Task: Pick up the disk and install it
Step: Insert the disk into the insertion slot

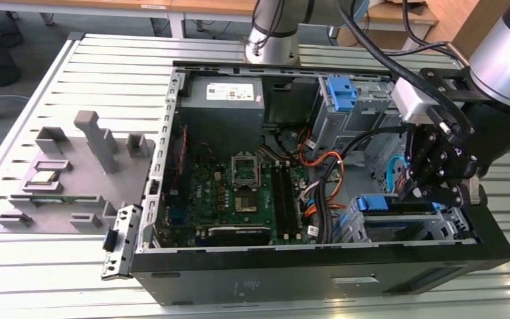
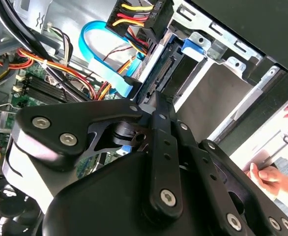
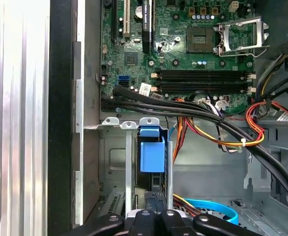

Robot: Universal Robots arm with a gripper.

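The disk (image 1: 386,203), black with a blue carrier bracket, stands edge-on in the lower drive bay at the exterior view's right end of the open computer case (image 1: 326,279). In the first wrist view the blue bracket of the disk (image 3: 152,148) sits between the bay's metal rails. In the second wrist view the disk (image 2: 169,69) shows its connector edge and a blue tab. My gripper (image 1: 429,197) hangs straight over this bay, its black fingers (image 3: 134,215) close against the disk's near end. The gripper (image 2: 152,105) looks shut on the disk.
Black and coloured cables (image 3: 217,123) cross beside the bay, with a light-blue cable (image 2: 102,54) close by. An empty blue bracket (image 1: 339,93) sits in the upper bay beside the power supply (image 1: 224,93). A grey fixture (image 1: 78,173) lies outside the case. A person's hand (image 2: 272,178) rests nearby.
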